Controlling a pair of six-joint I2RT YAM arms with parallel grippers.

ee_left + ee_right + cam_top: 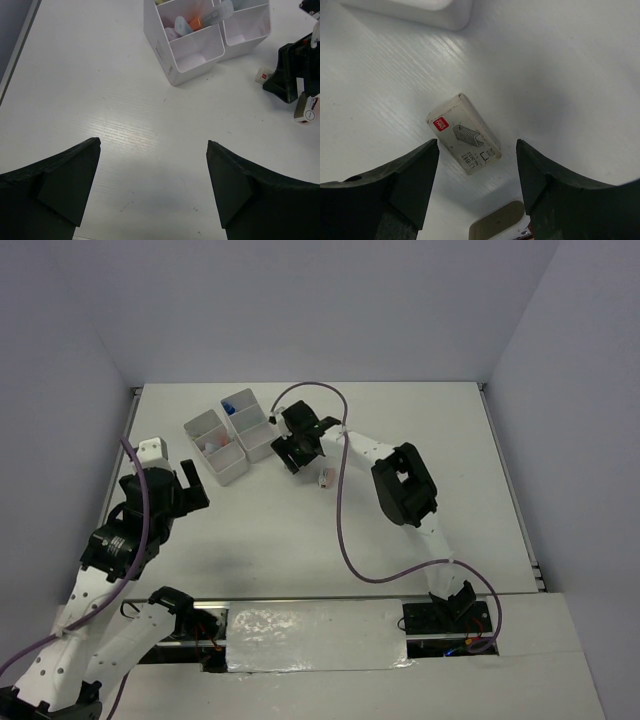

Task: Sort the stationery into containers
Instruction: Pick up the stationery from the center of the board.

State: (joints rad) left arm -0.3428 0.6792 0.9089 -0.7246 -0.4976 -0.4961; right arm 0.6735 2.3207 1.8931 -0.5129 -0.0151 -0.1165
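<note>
The white bins (232, 433) stand at the back left of the table. They hold a blue item (230, 408) and pinkish ones; the left wrist view shows an orange highlighter (195, 23) and a clear tube (216, 13) in the bins (165, 47). My right gripper (286, 452) is open just right of the bins, low over a small white staple box (465, 134) that lies flat between and just beyond its fingertips (476, 150). That box (262, 76) also shows in the left wrist view. My left gripper (193, 486) is open and empty over bare table (153, 145), in front of the bins.
A second small pinkish-white box (325, 478) lies right of the right gripper; it shows in the left wrist view (306, 112) too. A beige piece (500, 225) sits under the right gripper. A bin corner (420, 10) is just beyond it. The enclosure walls stand left, right and behind.
</note>
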